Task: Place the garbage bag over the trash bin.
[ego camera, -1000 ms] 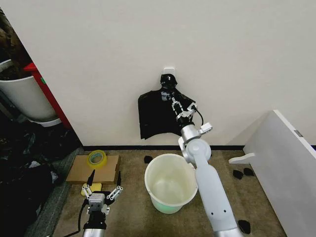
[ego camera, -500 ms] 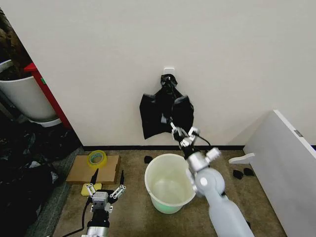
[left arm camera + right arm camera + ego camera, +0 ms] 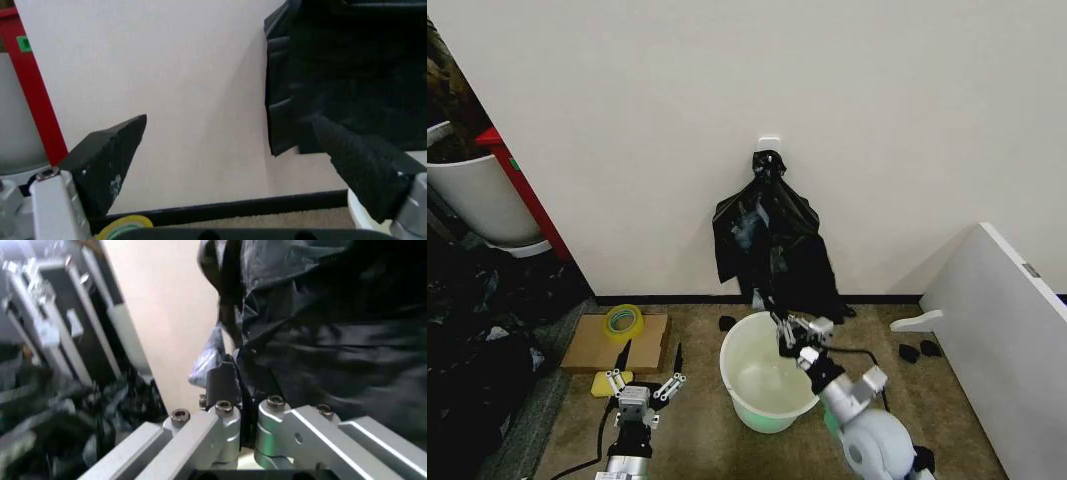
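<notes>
A cardboard box (image 3: 617,342) lies flat on the brown carpet (image 3: 697,440) near the wall (image 3: 727,80), with a roll of yellow tape (image 3: 624,320) on top of it. Farther left, a large white tub (image 3: 477,200) stands beside a red edge (image 3: 522,190). Black clutter (image 3: 472,350) fills the left side. A white hook plate (image 3: 769,142) sits on the wall. A white board (image 3: 1007,340) leans at the right, with small dark scraps (image 3: 919,351) on the floor just beside it.

Black garbage bag (image 3: 772,250) hanging above cream trash bin (image 3: 747,395).
</notes>
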